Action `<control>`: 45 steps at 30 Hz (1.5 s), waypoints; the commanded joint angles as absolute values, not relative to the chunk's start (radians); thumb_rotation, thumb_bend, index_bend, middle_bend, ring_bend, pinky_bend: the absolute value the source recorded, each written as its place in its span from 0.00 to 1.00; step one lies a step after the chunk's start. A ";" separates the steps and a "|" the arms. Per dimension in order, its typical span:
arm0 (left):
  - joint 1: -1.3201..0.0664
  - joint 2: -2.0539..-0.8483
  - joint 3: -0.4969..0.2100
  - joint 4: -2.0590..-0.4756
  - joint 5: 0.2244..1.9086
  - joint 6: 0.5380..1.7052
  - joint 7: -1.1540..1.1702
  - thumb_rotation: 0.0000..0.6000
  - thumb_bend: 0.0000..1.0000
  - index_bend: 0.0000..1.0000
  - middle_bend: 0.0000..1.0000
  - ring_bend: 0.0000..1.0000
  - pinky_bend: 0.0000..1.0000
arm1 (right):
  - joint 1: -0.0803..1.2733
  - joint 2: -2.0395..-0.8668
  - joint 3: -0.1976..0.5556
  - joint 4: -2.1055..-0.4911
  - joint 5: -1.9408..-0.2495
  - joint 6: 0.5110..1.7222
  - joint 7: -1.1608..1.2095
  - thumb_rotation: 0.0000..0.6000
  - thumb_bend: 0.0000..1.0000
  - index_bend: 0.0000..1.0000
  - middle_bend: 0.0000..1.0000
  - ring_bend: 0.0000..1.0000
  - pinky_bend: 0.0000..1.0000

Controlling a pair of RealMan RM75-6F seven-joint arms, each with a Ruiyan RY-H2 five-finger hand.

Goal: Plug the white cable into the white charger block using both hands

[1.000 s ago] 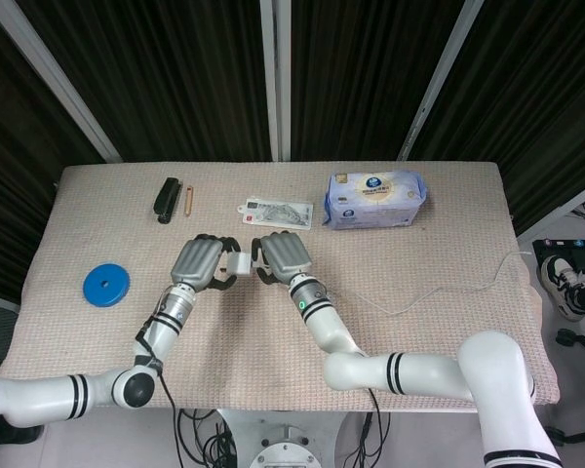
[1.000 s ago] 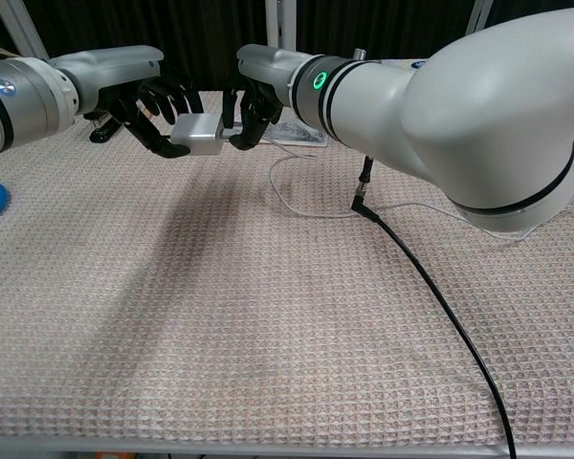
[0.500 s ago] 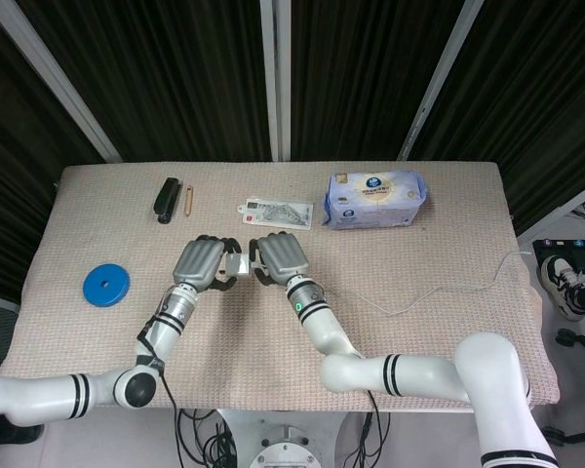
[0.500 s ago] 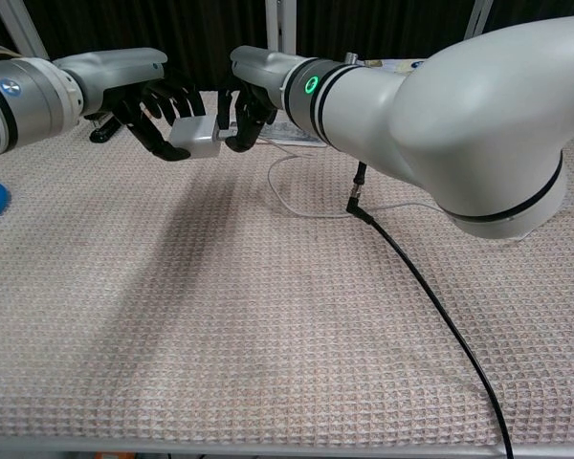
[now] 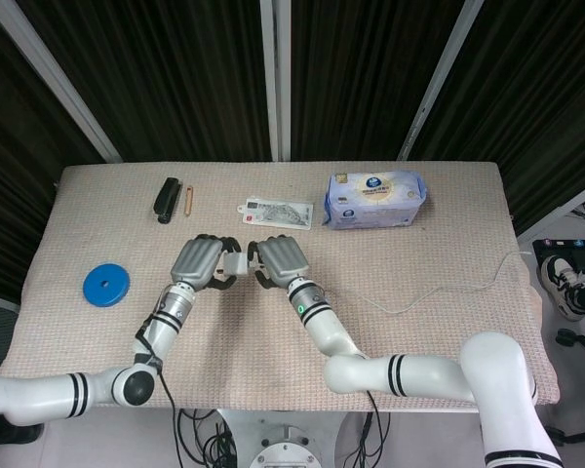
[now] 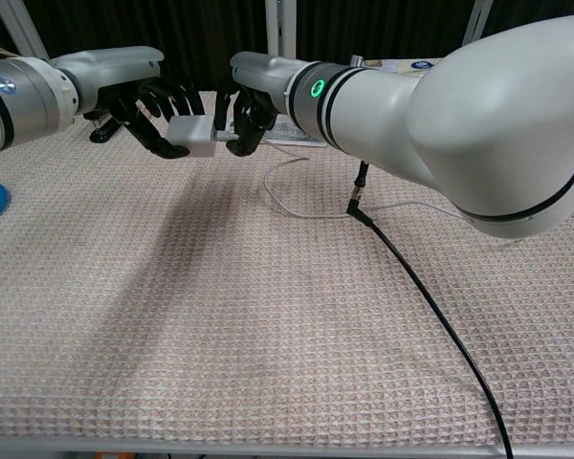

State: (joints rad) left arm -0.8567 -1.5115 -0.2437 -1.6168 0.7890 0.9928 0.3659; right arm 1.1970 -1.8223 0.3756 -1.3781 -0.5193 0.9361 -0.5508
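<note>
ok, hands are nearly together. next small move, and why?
Probably ease the right hand leftward to seat the plug: the left hand holds the white charger block off the table, and the white cable end sits at its face, seemingly not fully in.

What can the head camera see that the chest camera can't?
Only the head view shows the whole black stapler, the pencil and the whole tissue pack. Only the chest view shows the black cord crossing the table. Both show the left robot hand holding the white charger block, the right robot hand beside it, and the blue disc.
</note>
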 commanded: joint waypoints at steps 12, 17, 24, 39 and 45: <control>-0.838 -1.502 -0.227 -1.581 0.810 0.989 0.338 1.00 0.41 0.56 0.53 0.29 0.24 | 1.167 -1.778 0.366 -1.408 -0.527 0.953 -0.547 1.00 0.29 0.18 0.39 0.27 0.25; -0.824 -1.512 -0.198 -1.507 0.828 0.950 0.309 1.00 0.41 0.56 0.51 0.26 0.23 | 1.132 -1.701 0.342 -1.465 -0.537 0.975 -0.565 1.00 0.24 0.01 0.23 0.13 0.18; -0.827 -1.541 -0.170 -1.401 0.835 0.855 0.272 1.00 0.40 0.32 0.31 0.09 0.14 | 1.065 -1.572 0.298 -1.570 -0.574 1.009 -0.571 1.00 0.24 0.00 0.11 0.02 0.12; -0.704 -1.451 -0.145 -1.453 0.997 1.051 0.216 1.00 0.32 0.19 0.21 0.03 0.08 | 0.786 -1.283 0.169 -1.754 -0.905 1.102 -0.300 1.00 0.27 0.00 0.14 0.03 0.12; -0.552 -1.327 -0.109 -1.493 1.084 1.230 0.124 1.00 0.31 0.21 0.21 0.03 0.08 | 0.625 -1.138 0.096 -1.766 -1.141 1.169 -0.058 1.00 0.28 0.05 0.19 0.04 0.12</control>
